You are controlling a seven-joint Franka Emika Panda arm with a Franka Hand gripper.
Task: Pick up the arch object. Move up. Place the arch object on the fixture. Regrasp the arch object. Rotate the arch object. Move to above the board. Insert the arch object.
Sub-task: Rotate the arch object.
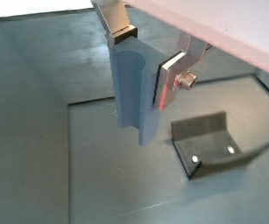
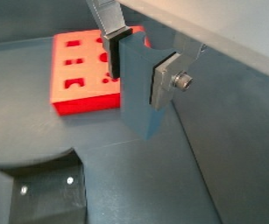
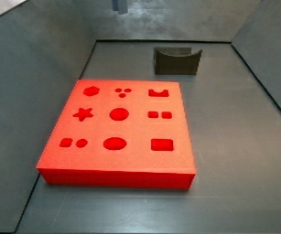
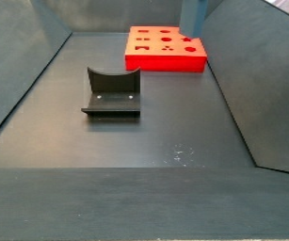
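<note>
Dark grey floor [image 4: 134, 141] and grey walls enclose the work area. On the floor, the board [image 3: 121, 128] lies flat with its recessed cutouts facing up, and the fixture [image 4: 110, 92] stands well apart from it, its scooped top upward. The gripper [image 1: 146, 51] hangs well above the floor. Its fingers [image 2: 165, 77] are clamped on the arch object [image 1: 133, 86], which hangs upright between the dark pads in both wrist views, its lower end clear of the floor. In a wrist view the fixture [image 1: 213, 144] sits below and beside the held piece; in a wrist view the board [image 2: 88, 74] lies behind it.
</note>
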